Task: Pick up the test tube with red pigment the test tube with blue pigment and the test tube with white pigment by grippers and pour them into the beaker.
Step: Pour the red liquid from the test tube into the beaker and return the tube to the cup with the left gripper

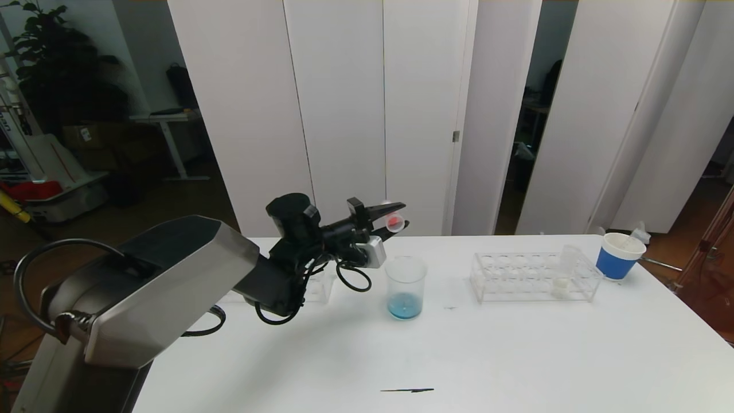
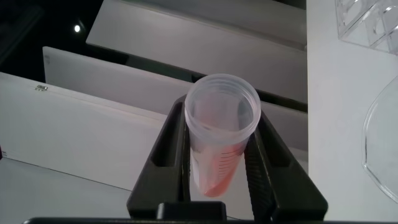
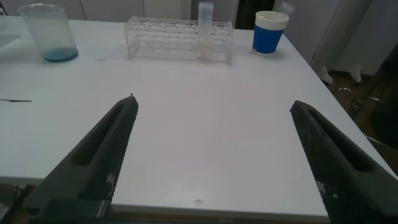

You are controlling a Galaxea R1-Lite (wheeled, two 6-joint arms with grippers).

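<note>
My left gripper [image 1: 392,214] is shut on the test tube with red pigment [image 1: 394,221] and holds it tilted in the air, just above and behind the beaker [image 1: 405,287]. In the left wrist view the tube [image 2: 217,143] sits between the fingers [image 2: 163,155], with red liquid low inside it. The beaker holds blue liquid at its bottom. The test tube with white pigment [image 1: 562,274] stands in the clear rack [image 1: 516,278]. The test tube with blue pigment is out of view. My right gripper [image 3: 212,102] is open and empty over the table's front part.
A white paper cup with a blue band [image 1: 619,255] stands right of the rack. A smaller clear rack [image 1: 321,287] sits behind my left arm. A thin black mark [image 1: 407,390] lies near the front edge. The right wrist view shows the beaker [image 3: 48,34], rack [image 3: 177,37] and cup [image 3: 269,32] far off.
</note>
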